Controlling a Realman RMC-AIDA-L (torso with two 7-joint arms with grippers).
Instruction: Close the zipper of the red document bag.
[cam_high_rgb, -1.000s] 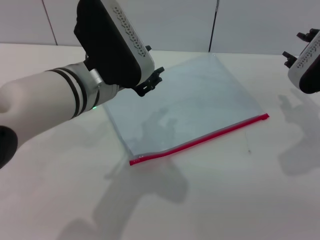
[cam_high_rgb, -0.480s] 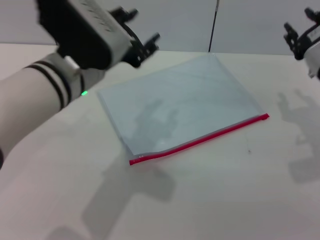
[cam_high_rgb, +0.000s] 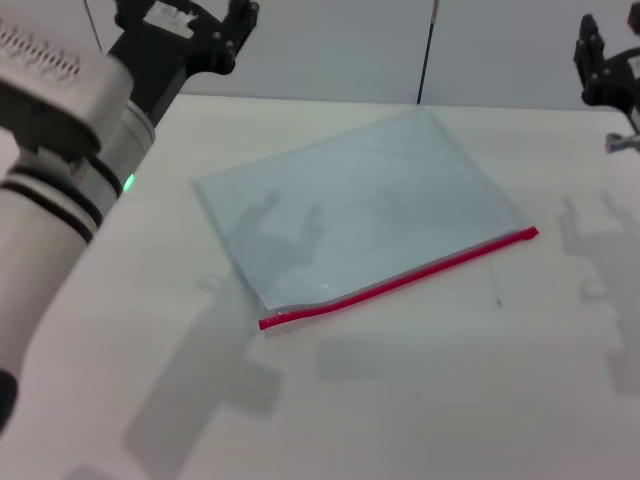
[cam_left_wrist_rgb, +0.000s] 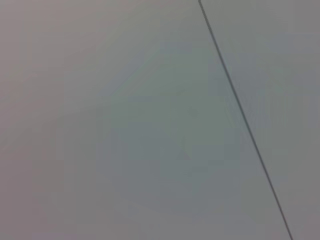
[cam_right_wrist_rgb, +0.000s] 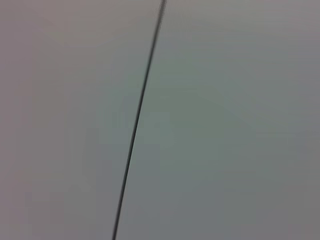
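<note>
Red document bag (cam_high_rgb: 365, 205) flat on counter (cam_high_rgb: 450, 400), frame centre; zipper (cam_high_rgb: 400, 280) along its lower edge. Left pincer (cam_high_rgb: 190, 25) upper left, spread, empty. Right pincer (cam_high_rgb: 600, 60) upper right; partly spread.

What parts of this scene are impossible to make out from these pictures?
- The slider on the zipper: too small to find in the head view, so how far it is closed stays unclear.
- The red document bag: absent from both wrist views, which show only a plain wall.
- The right gripper: cut off by the head view's edge.
- The left gripper: cropped at the top.
</note>
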